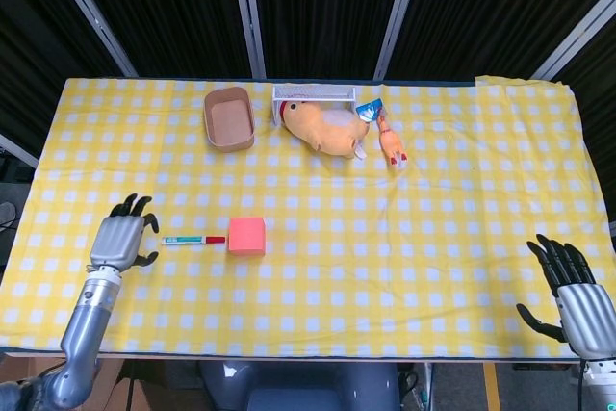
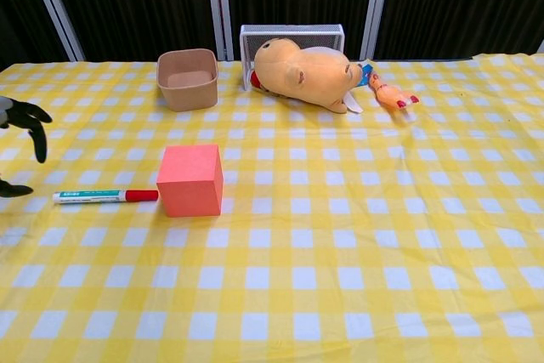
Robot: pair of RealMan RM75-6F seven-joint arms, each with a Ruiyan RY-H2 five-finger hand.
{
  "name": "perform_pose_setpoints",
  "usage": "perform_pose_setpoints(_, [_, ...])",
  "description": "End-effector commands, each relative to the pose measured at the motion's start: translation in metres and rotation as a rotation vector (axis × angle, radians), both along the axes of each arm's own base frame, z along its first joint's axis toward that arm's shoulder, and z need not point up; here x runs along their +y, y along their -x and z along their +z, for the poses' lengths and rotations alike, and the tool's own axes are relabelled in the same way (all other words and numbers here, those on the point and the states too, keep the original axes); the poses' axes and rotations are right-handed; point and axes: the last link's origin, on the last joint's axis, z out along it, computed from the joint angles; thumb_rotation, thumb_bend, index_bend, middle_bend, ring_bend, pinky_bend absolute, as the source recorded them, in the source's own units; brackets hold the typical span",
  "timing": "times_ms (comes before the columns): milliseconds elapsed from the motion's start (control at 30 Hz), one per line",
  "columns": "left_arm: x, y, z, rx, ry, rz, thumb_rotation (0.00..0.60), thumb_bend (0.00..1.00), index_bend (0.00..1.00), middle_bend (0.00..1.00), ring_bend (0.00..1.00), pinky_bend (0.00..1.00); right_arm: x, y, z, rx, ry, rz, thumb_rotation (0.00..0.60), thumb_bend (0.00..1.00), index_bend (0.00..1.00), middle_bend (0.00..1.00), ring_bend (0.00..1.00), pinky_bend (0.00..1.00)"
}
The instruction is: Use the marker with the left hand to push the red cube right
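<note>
The red cube sits on the yellow checked tablecloth left of centre. A marker with a white body and red cap lies flat just left of the cube, its cap end almost touching the cube. My left hand hovers just left of the marker's white end, fingers apart, holding nothing. My right hand stays at the front right edge of the table, fingers spread and empty.
At the back stand a brown bowl, a white wire basket, a plush toy and a small rubber chicken.
</note>
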Motion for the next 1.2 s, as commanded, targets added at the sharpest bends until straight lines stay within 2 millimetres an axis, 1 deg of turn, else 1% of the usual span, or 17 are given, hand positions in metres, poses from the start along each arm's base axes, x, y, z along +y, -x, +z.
perform_pose_setpoints(33, [0.011, -0.007, -0.015, 0.022, 0.014, -0.001, 0.600, 0.29, 0.47, 0.10, 0.03, 0.15, 0.000, 0.000, 0.000, -0.001, 0.000, -0.001, 0.600, 0.32, 0.00, 0.00, 0.00, 0.00])
perform_pose_setpoints(267, [0.022, -0.013, -0.030, 0.050, 0.028, 0.005, 0.600, 0.34, 0.48, 0.10, 0.03, 0.15, 0.000, 0.000, 0.001, -0.013, 0.002, -0.004, 0.600, 0.32, 0.00, 0.00, 0.00, 0.00])
perform_pose_setpoints(367, [0.025, -0.018, -0.040, 0.057, 0.048, 0.007, 0.600, 0.35, 0.49, 0.10, 0.03, 0.15, 0.000, 0.000, 0.001, -0.016, 0.002, -0.004, 0.600, 0.32, 0.00, 0.00, 0.00, 0.00])
perform_pose_setpoints(467, [0.027, -0.019, -0.044, 0.073, 0.056, 0.009, 0.600, 0.35, 0.48, 0.10, 0.03, 0.15, 0.000, 0.000, 0.001, -0.017, 0.002, -0.004, 0.600, 0.32, 0.00, 0.00, 0.00, 0.00])
perform_pose_setpoints(700, [0.030, -0.023, -0.052, 0.089, 0.068, 0.009, 0.600, 0.35, 0.48, 0.10, 0.03, 0.15, 0.000, 0.000, 0.001, -0.019, 0.005, -0.004, 0.600, 0.32, 0.00, 0.00, 0.00, 0.00])
perform_pose_setpoints(967, [0.029, -0.025, -0.061, 0.101, 0.087, 0.007, 0.600, 0.35, 0.49, 0.10, 0.03, 0.15, -0.001, 0.000, 0.002, -0.022, 0.006, -0.005, 0.600, 0.32, 0.00, 0.00, 0.00, 0.00])
perform_pose_setpoints(1200, [0.027, -0.020, -0.065, 0.125, 0.094, 0.013, 0.600, 0.35, 0.52, 0.10, 0.03, 0.15, -0.001, -0.001, 0.002, -0.029, 0.004, -0.008, 0.600, 0.32, 0.00, 0.00, 0.00, 0.00])
